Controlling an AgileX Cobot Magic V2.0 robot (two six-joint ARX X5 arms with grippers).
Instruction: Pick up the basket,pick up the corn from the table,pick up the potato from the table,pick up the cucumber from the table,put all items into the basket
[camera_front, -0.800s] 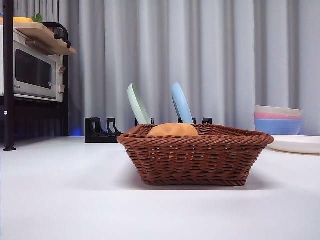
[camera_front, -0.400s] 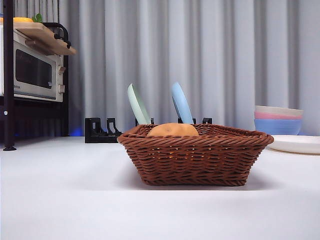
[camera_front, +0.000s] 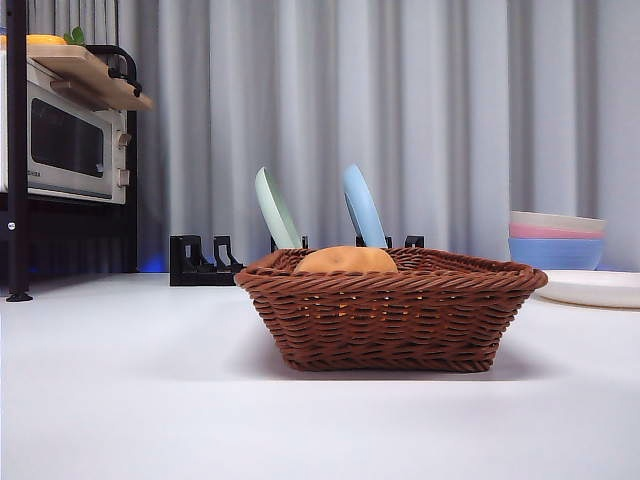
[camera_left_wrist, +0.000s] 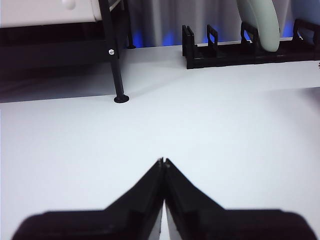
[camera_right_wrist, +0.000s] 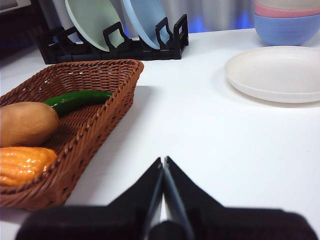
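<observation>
The brown wicker basket stands on the white table in the front view. It also shows in the right wrist view. Inside it lie the tan potato, the orange corn and the green cucumber. In the front view only the potato's top rises above the rim. My right gripper is shut and empty over bare table beside the basket. My left gripper is shut and empty over bare table, away from the basket.
A black dish rack with a green plate and a blue plate stands behind the basket. A white plate and stacked bowls are at the right. A microwave on a black shelf is at the left.
</observation>
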